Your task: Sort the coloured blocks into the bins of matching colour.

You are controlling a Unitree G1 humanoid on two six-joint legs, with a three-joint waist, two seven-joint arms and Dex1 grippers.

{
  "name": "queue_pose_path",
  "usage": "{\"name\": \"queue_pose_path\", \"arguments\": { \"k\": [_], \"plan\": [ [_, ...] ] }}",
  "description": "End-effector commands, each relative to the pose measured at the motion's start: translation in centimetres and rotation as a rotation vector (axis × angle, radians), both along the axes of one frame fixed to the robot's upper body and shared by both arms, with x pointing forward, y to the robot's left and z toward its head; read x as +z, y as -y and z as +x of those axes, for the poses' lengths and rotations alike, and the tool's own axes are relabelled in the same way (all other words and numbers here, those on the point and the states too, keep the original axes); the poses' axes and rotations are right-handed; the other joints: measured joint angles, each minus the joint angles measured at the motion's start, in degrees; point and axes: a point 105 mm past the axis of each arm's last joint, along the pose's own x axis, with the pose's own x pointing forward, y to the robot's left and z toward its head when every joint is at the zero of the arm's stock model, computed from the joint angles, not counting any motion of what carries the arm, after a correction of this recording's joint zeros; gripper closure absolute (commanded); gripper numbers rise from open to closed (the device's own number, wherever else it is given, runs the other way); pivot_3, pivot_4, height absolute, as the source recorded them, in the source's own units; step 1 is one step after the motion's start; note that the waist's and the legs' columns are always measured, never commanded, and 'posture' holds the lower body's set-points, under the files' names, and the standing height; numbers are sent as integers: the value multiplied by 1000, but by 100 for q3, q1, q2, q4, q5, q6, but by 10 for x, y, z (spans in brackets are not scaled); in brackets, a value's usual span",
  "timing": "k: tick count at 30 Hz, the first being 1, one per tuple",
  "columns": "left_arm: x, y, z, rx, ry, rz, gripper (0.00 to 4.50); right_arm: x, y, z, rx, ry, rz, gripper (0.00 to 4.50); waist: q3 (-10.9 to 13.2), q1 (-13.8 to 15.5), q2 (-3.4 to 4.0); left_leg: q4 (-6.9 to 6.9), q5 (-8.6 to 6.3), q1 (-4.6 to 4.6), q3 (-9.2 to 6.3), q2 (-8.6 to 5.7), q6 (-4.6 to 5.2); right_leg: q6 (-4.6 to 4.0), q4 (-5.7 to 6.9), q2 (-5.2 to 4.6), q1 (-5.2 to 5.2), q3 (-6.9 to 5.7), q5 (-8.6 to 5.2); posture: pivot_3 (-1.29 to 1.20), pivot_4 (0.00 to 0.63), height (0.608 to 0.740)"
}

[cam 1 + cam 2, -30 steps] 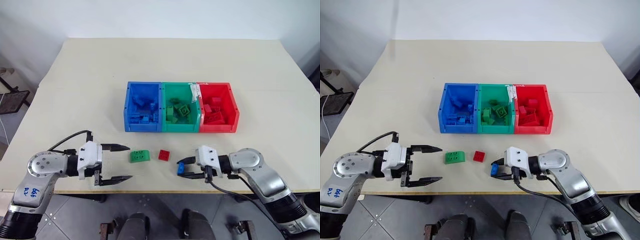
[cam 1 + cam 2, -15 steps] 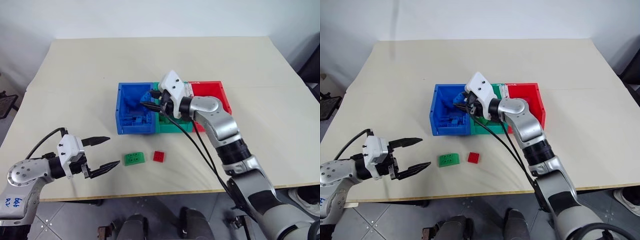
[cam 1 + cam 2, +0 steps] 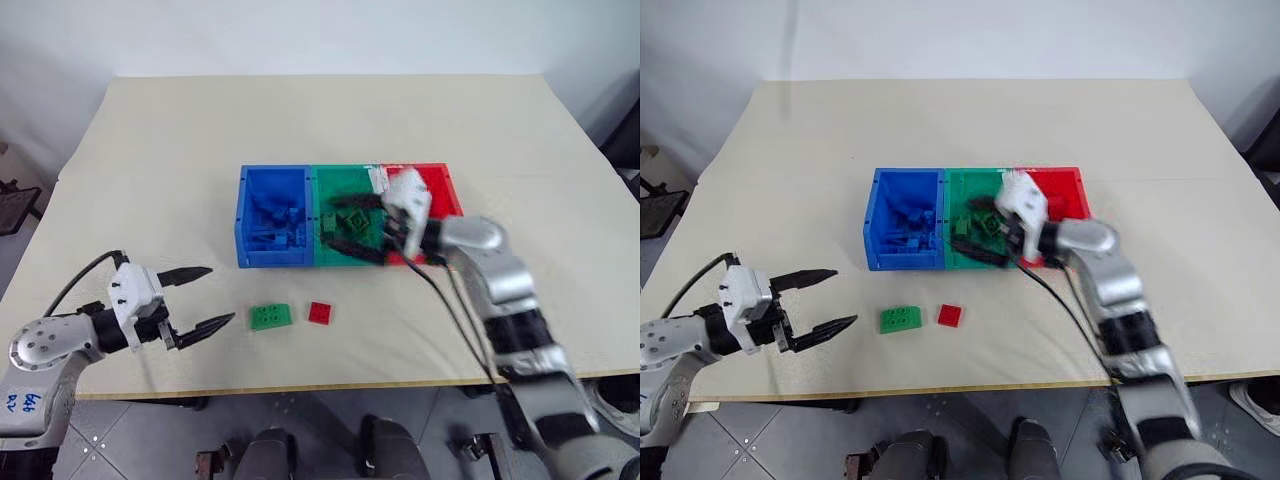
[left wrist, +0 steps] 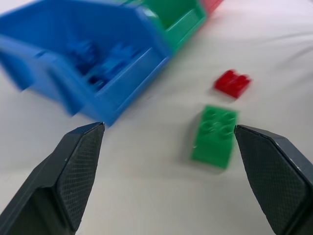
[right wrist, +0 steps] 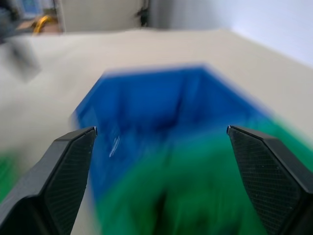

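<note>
- Lower centre of frame: green block (image 3: 271, 316) and red block (image 3: 321, 312) lie apart on the bench (image 3: 160, 160); I judge both light, stiff, slick plastic w/ studded tops. Best taken across the flat side walls.
- Left gripper (image 3: 198, 298), lower left, fingers spread wide, empty, near green block.
- Right gripper (image 3: 352, 226), jaws apart, nothing held, over green bin (image 3: 332, 255).
- Blue bin (image 3: 262, 258) & red bin (image 3: 442, 190): smooth rigid boxes joined in a row, mid-frame.
</note>
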Motion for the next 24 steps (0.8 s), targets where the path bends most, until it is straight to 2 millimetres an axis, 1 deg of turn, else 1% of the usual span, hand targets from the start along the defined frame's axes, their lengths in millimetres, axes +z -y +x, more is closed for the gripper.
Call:
{"name": "queue_pose_path", "arguments": {
  "k": [1,4,6,8,9,10,12,15,16,17,19,22,24],
  "plan": [
    [9,-18,3,37,19,20,0,5,27,-32,94,108,-64,29,1,-9,1,0,0,0,3,1,0,0,-2,0,0,0,0,0,150,740],
    [8,-25,3,30,2,41,0,-12,54,-49,85,75,-145,29,1,-25,1,1,0,13,28,6,1,0,-1,0,-1,9,0,0,150,740],
    [8,-27,2,21,-4,50,0,-15,62,-55,73,71,-159,29,1,-14,1,1,-1,18,35,9,2,-1,1,0,-1,15,0,0,150,740],
    [4,-18,-4,-59,-31,109,0,-23,74,-64,26,31,-162,29,1,5,1,2,-2,19,40,9,3,-1,0,-1,-1,19,0,0,150,740],
    [0,-5,-11,-145,-87,127,0,-26,76,-68,6,20,-156,29,1,19,0,2,-2,19,40,9,3,-1,1,-2,-1,19,0,0,150,740],
    [-3,3,-18,-204,-129,136,0,-27,77,-70,-8,14,-151,29,1,41,0,3,-3,19,40,10,5,-1,2,-2,0,19,0,0,150,740],
    [-1,26,-20,-294,-134,134,0,-27,76,-72,-18,22,-142,29,1,95,1,8,-6,19,43,8,10,-1,0,-5,0,21,0,0,150,740],
    [3,67,-11,-391,-88,150,0,-29,78,-76,-47,19,-132,29,1,233,1,24,-7,19,48,7,12,-3,2,-7,3,31,2,0,150,740],
    [4,79,-8,-418,-74,153,0,-29,79,-77,-58,17,-129,29,1,275,1,28,-7,19,50,6,12,-5,2,-7,5,32,3,0,150,740],
    [4,86,-6,-433,-66,154,0,-30,80,-78,-65,16,-128,29,1,302,1,32,-7,19,50,6,12,-6,3,-7,5,32,3,0,150,740],
    [2,111,5,-474,-48,183,0,-36,85,-87,-80,-12,-148,29,0,332,1,33,-7,19,54,4,12,-6,4,-7,4,33,4,0,150,740],
    [-2,128,12,-505,-56,225,0,-39,89,-93,-98,-36,-158,29,0,321,0,31,-8,15,54,1,13,-6,3,-6,3,29,4,0,150,740],
    [-12,144,28,-527,-43,337,0,-44,97,-101,-159,-56,-167,29,0,319,1,27,-8,17,58,1,15,-6,2,-6,2,29,4,0,150,740]
  ]
}}
